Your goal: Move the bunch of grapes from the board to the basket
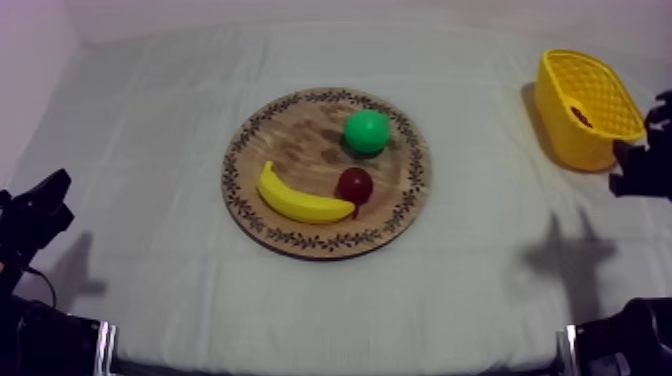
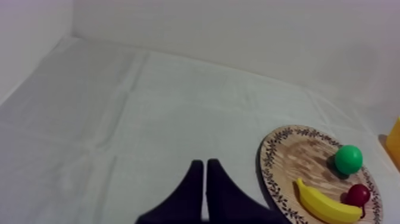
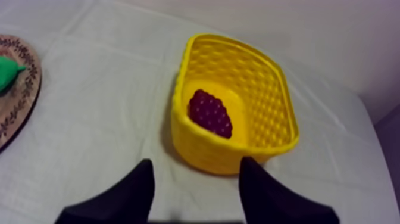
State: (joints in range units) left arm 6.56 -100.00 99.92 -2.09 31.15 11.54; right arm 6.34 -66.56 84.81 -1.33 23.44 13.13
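Note:
The dark purple bunch of grapes (image 3: 210, 113) lies inside the yellow basket (image 3: 178, 89) at the table's far right (image 1: 560, 90). My right gripper (image 3: 196, 173) hangs open just short of the basket's near wall, nothing between its fingers; from above it shows beside the basket (image 1: 634, 160). The round wooden board (image 1: 270, 130) in the middle carries a banana (image 1: 298, 202), a green pear (image 1: 366, 131) and a small red fruit (image 1: 354, 185). My left gripper (image 2: 205, 170) is shut on nothing, low at the left (image 1: 40, 205), well away from the board (image 2: 286, 149).
The grey-white cloth runs bare between board and basket and across the left half of the table. A pale wall stands behind the table's far edge. The arms' black bases sit at the lower left and lower right edges.

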